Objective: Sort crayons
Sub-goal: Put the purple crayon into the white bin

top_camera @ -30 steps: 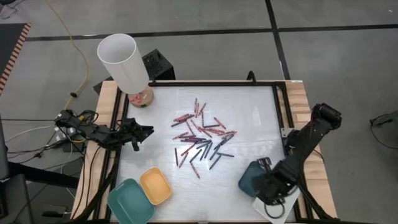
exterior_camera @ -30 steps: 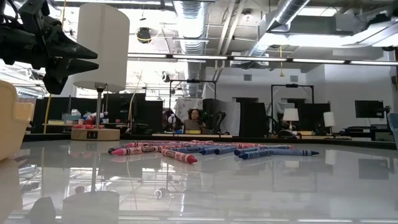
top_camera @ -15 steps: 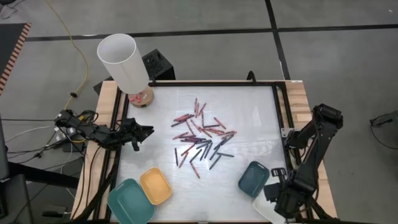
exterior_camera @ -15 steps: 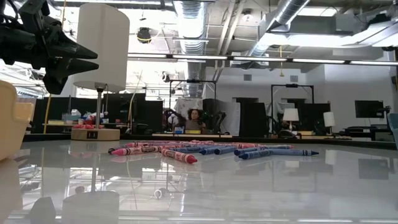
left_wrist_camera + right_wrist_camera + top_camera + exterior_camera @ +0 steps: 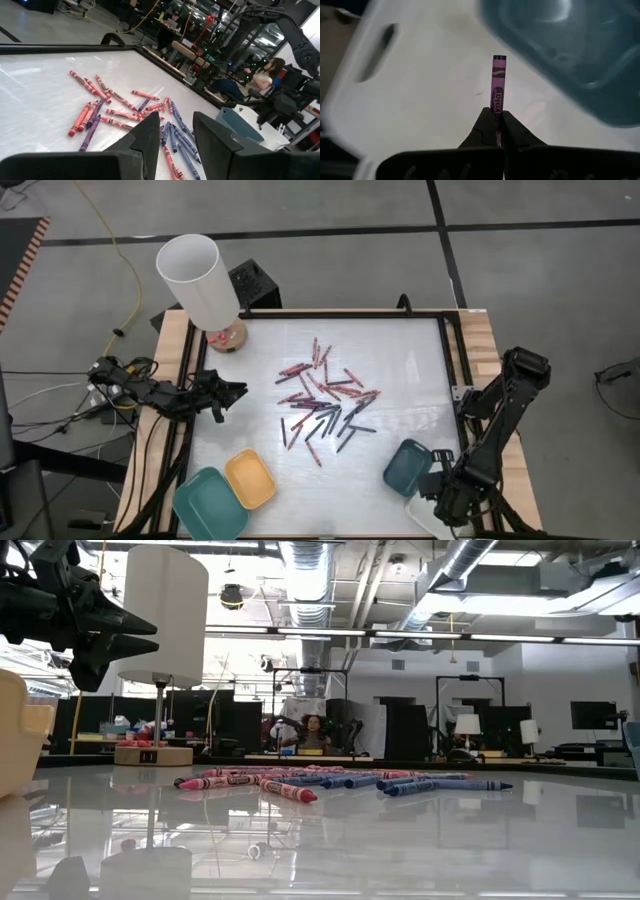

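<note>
White glossy table [image 5: 400, 370] with wood side rails, seen from above; clock directions taken from its centre.

Two arms. Left arm comes in from 9 o'clock; left gripper [image 5: 238, 389] hovers just inside the table's 9 o'clock edge, pointing toward the pile, jaws partly apart, nothing between them. Right arm folds down the 3 o'clock rail; right gripper [image 5: 496, 131] sits at 5 o'clock over the white tray [image 5: 420, 100], jaws clamped on one purple crayon [image 5: 497, 95] that points out past the fingertips, just beside the dark-blue tray [image 5: 570, 55].

One lamp [image 5: 200, 280] at 11 o'clock, white shade, wooden base.

Four trays:
- teal tray [image 5: 210, 502], 7 o'clock corner
- yellow tray [image 5: 250, 478], touching the teal one on its inner side
- dark-blue tray, 5 o'clock, against the right gripper
- white tray, 5 o'clock corner, mostly hidden under the right arm from above

Crayons [image 5: 325, 402]: one loose pile at centre, spreading toward 6 o'clock. Red, pink, purple and dark blue; roughly three dozen, exact count cannot be made where they overlap. Reds and pinks lie mainly toward 12 o'clock, blues toward 6. No tray holds crayons.

One seated person [image 5: 313, 732] in the room beyond, low view.
</note>
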`<act>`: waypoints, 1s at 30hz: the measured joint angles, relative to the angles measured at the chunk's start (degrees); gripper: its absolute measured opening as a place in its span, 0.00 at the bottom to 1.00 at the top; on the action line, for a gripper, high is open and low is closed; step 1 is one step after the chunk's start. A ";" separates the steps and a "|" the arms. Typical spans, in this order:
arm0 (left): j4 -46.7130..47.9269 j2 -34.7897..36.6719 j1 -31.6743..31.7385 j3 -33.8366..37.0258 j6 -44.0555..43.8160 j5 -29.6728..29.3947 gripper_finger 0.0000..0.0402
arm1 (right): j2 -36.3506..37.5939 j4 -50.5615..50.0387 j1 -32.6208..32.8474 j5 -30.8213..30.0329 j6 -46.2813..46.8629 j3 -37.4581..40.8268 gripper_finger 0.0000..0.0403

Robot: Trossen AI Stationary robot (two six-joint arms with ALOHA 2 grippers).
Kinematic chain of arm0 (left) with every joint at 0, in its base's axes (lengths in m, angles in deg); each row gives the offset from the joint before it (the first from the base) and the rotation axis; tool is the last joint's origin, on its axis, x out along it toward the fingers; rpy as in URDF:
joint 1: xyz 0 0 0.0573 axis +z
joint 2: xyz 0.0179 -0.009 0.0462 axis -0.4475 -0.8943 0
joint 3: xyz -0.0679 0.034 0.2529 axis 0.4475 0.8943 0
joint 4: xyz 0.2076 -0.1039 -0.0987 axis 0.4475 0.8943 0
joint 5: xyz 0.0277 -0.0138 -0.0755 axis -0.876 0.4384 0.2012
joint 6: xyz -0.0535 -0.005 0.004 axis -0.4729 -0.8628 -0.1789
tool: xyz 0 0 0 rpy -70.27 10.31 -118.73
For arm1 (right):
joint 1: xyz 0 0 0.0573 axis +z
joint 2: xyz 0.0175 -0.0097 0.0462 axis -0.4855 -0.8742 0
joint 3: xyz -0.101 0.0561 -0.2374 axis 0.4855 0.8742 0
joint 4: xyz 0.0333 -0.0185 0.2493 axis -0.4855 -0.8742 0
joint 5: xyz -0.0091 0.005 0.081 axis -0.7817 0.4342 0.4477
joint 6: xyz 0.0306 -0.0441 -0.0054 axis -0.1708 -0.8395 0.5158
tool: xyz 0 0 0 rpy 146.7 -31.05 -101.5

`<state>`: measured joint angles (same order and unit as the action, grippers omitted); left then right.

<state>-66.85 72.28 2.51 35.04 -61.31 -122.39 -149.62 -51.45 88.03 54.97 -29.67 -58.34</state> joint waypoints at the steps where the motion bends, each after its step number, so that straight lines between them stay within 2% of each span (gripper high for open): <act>1: 0.00 0.00 0.02 0.00 0.00 0.02 0.27 | 0.00 0.61 0.00 -0.34 0.04 0.76 0.00; 12: 0.00 0.00 0.01 0.00 0.00 0.02 0.27 | -0.02 7.63 0.17 -0.31 3.01 6.71 0.00; 30: 0.00 0.00 0.00 0.00 0.00 0.02 0.27 | -0.02 8.55 0.39 1.47 7.53 9.73 0.02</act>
<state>-66.85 72.28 2.51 35.04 -61.31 -122.37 -149.64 -42.91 88.42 56.44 -22.14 -48.61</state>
